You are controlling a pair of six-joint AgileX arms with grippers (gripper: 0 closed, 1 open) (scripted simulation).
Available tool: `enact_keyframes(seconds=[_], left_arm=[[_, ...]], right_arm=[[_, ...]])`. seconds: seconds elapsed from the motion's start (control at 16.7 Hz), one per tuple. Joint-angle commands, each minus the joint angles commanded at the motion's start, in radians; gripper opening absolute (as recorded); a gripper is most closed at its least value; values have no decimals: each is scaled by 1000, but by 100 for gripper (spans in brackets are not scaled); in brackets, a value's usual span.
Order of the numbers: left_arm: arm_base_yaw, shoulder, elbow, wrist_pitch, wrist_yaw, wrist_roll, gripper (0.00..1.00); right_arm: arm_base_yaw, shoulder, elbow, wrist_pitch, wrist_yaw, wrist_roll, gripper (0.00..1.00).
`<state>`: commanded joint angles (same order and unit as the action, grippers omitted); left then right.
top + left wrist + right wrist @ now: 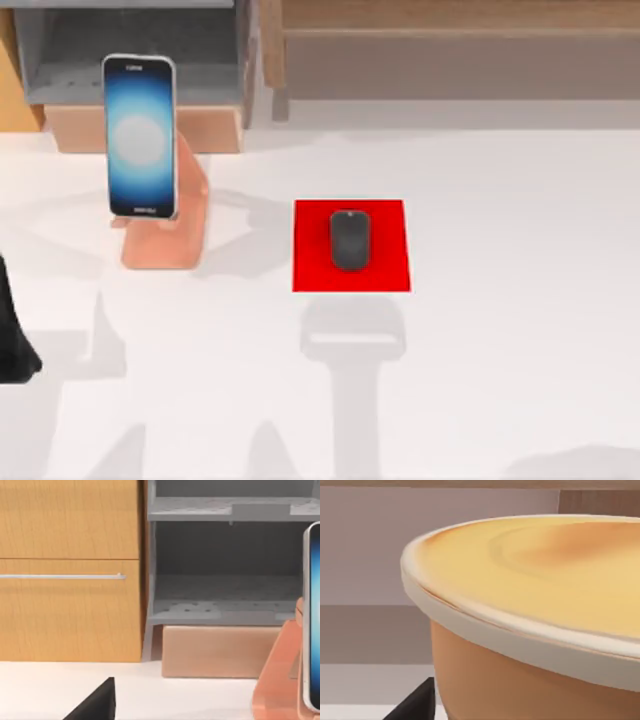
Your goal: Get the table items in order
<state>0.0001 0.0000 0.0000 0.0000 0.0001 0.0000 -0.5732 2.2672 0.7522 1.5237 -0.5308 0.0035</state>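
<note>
grey mouse (349, 240) – long axis front-to-back

Matte black left arm (12, 335), plain and angular, without markings.

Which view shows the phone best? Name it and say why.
The top view: the whole phone shows there, screen lit, propped on the peach stand. The left wrist view catches one edge of it beside the stand. The right wrist view faces a tan lidded container.
</note>
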Motion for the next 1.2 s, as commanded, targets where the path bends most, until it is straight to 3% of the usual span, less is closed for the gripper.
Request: enact_keyframes(seconds=[0.3,1.08,1.2], left_arm=[[0,0,0,0,0,0,100],[0,0,0,0,0,0,100],[0,0,0,0,0,0,100]], right_arm=[[7,5,16,-11,7,0,100],[7,5,16,-11,7,0,2],[7,5,16,-11,7,0,0]])
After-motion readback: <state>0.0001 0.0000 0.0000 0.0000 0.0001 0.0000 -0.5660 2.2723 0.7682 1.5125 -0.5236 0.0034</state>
